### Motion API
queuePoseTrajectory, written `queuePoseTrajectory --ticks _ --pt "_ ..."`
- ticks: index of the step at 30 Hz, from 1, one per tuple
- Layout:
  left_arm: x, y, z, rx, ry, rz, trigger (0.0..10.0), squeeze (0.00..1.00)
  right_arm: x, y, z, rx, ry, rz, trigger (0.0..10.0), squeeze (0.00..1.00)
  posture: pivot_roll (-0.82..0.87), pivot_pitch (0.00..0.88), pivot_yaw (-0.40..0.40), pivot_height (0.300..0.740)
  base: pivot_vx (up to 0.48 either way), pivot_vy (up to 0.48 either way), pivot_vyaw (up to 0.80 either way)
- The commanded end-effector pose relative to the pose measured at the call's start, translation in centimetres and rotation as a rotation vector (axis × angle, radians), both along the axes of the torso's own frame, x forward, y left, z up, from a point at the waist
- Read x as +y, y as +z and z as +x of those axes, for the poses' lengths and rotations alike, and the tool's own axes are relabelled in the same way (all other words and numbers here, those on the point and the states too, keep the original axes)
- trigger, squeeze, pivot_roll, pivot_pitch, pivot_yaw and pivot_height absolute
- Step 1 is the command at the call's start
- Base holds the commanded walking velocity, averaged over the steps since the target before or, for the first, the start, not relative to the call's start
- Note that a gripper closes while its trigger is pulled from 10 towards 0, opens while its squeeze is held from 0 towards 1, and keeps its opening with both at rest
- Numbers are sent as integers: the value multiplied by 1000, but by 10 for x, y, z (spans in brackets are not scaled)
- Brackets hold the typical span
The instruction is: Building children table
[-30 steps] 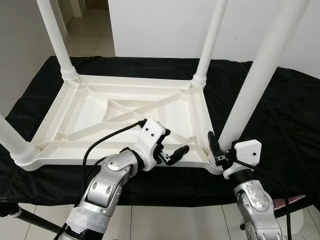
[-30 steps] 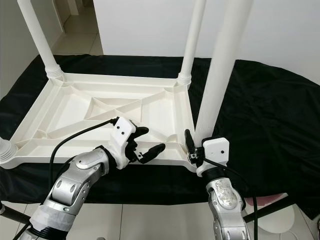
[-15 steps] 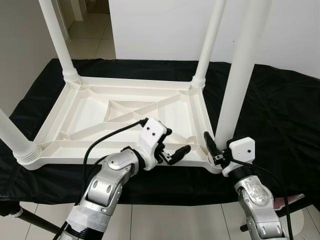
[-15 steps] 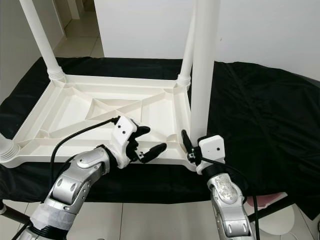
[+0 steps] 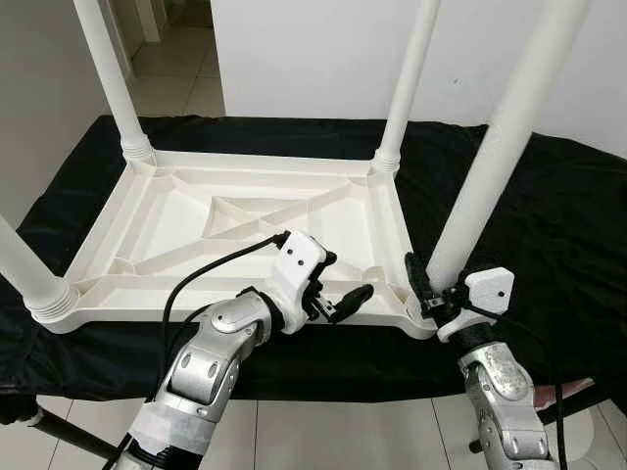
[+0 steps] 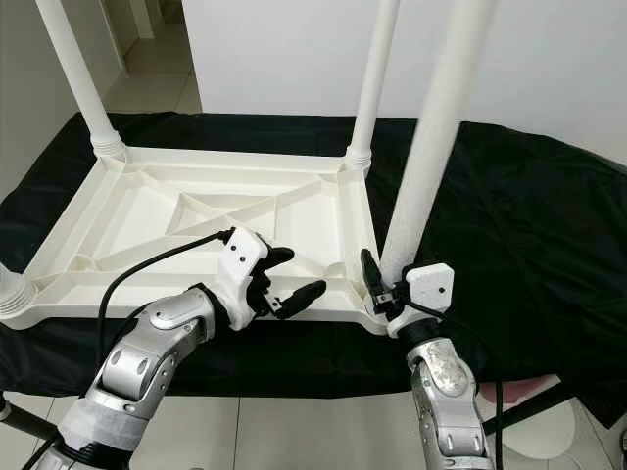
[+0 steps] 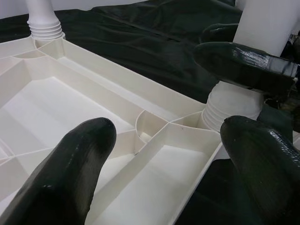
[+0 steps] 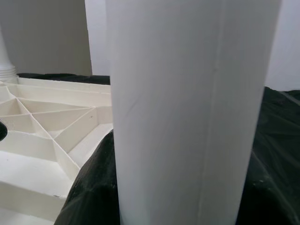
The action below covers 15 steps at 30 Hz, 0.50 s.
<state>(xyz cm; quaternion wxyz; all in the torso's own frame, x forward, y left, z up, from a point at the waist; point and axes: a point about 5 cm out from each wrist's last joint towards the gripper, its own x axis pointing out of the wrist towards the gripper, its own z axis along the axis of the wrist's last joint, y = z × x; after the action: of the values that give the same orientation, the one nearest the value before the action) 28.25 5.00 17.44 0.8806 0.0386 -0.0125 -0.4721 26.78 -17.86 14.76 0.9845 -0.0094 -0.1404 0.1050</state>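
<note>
White children's table (image 5: 245, 230) lies upside down on a black cloth (image 5: 549, 225), three legs upright in its corners. Right tool (image 5: 429, 294) grips the fourth leg (image 5: 490, 166) near its base at the near right corner socket; the leg tilts. Left tool (image 5: 338, 299) hovers spread apart over the near rim.

The robot's left arm bends inward, its left gripper (image 5: 340, 291) level with fingers (image 7: 70, 173) spread apart, clasping nothing, over the near edge of the table top (image 5: 147, 220). The right arm rises from below, wrist upright, its right gripper (image 5: 431, 292) clamped around the base of a leg (image 5: 495, 147) at the near right corner.
</note>
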Motion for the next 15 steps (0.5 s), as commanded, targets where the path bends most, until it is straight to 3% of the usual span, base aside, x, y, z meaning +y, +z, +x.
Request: queuePoseTrajectory --ticks 1,15 --pt "-2 1 -2 -1 -2 7 10000 0 -3 -29 -1 159 -28 41 10000 0 32 113 2 740 0 0 0" --pt "-2 1 -1 -2 5 2 10000 0 0 -38 -10 179 -79 188 10000 0 30 111 -6 740 0 0 0"
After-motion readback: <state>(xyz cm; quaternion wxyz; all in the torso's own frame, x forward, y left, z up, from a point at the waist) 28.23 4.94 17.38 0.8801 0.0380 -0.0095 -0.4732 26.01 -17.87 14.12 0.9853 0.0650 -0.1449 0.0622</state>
